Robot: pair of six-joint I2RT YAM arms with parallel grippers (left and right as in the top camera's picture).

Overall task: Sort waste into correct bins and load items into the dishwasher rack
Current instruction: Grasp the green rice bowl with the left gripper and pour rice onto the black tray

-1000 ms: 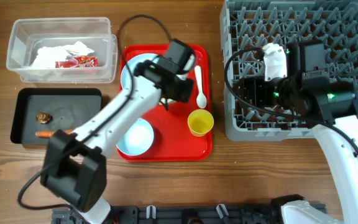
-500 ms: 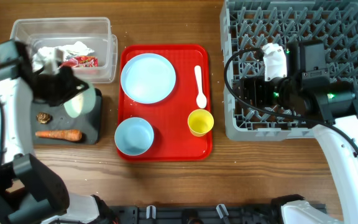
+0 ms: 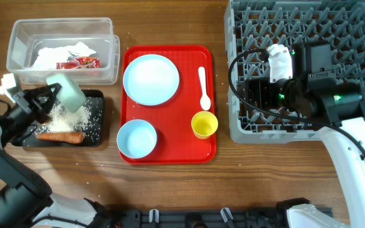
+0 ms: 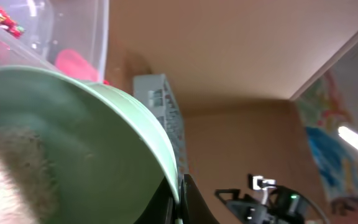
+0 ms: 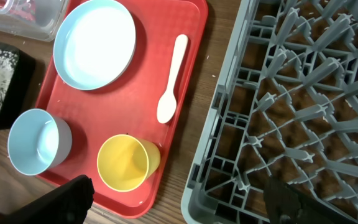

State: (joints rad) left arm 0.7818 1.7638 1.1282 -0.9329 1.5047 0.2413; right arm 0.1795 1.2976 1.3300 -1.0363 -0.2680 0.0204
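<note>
I'm holding the left gripper (image 3: 48, 96) clamped on the round pale green bowl (image 3: 66, 92), tilting it mouth-down over the shallow black rectangular tray (image 3: 97, 143). Loose white rice grains (image 3: 75, 117) are lying directly beneath. The right gripper (image 5: 182, 202) is hanging open by the grey pegged plastic crate (image 3: 360, 25), far right.

Overhead view: bright, even, diffuse light on the table (image 3: 170, 190), with soft, short shadows and no strong glare. Left wrist view: pale green bowl (image 4: 73, 143) sits close to the lens and out of focus, the frame is soft throughout, and a strip light (image 4: 356, 138) glares at the right edge. Right wrist view: sharp, evenly lit.
</note>
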